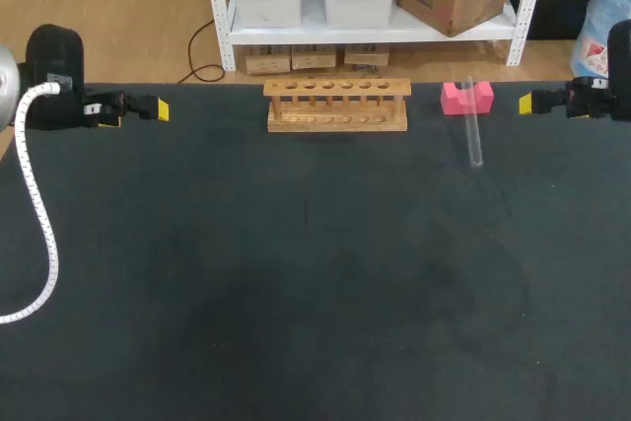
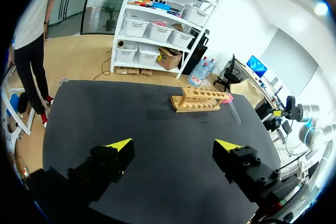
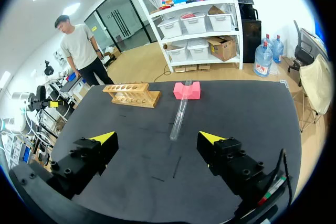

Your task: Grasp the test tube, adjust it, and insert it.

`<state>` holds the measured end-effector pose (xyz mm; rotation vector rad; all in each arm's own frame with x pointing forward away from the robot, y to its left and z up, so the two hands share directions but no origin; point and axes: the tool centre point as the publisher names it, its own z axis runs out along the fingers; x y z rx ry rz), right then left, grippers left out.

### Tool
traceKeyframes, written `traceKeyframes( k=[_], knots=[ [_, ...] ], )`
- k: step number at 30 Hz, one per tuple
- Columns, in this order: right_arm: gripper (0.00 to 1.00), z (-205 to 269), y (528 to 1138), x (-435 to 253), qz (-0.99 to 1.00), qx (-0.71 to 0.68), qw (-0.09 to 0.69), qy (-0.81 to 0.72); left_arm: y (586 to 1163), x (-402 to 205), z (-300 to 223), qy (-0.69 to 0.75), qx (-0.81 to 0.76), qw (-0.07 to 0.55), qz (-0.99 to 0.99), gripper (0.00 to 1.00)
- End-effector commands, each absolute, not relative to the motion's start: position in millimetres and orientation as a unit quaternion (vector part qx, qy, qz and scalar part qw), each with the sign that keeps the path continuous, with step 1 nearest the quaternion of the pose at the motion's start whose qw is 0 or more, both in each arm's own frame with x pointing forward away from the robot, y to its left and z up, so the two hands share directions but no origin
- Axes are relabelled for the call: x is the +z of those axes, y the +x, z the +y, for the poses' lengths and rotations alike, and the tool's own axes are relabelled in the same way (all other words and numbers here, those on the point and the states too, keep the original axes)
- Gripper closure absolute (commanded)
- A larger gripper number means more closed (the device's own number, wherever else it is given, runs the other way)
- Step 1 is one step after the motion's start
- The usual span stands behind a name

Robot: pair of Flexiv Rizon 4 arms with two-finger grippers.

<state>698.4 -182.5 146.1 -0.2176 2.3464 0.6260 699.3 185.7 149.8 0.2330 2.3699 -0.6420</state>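
The test tube (image 1: 474, 130) lay on the black table (image 1: 296, 303), its far end apparently propped on the pink block (image 1: 466, 97). It was to the right of the wooden rack (image 1: 337, 105) and apart from it. The left gripper (image 2: 173, 146) and right gripper (image 3: 157, 139) hovered at opposite table edges, fingers spread wide, holding nothing.

A pink block (image 1: 466, 98), seemingly notched on top, sits on the black table (image 1: 296, 293).
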Motion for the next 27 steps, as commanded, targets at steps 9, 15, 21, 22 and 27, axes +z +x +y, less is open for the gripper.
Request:
traceKeyframes(
  k=[9, 15, 21, 22, 27],
  knots=[
    [0.00, -182.2, 697.3, 147.2, 0.904, 0.239, 0.344, -0.083, 699.7, 150.9, 184.4, 0.088, -0.242, 0.329, 0.909, 0.00],
    [0.00, -182.2, 697.3, 147.2, 0.904, 0.239, 0.344, -0.083, 708.9, 153.5, 188.9, 0.111, -0.258, 0.348, 0.894, 0.00],
    [0.00, -182.2, 697.3, 147.2, 0.904, 0.239, 0.344, -0.083, 732.0, 162.7, 211.6, 0.210, -0.275, 0.391, 0.853, 0.00],
    [0.00, -182.2, 697.3, 147.2, 0.904, 0.239, 0.344, -0.083, 736.5, 165.0, 215.1, 0.227, -0.271, 0.400, 0.846, 0.00],
    [0.00, -182.2, 697.3, 147.2, 0.904, 0.239, 0.344, -0.083, 756.3, 169.2, 225.8, 0.336, -0.295, 0.425, 0.787, 0.00]
  ],
)
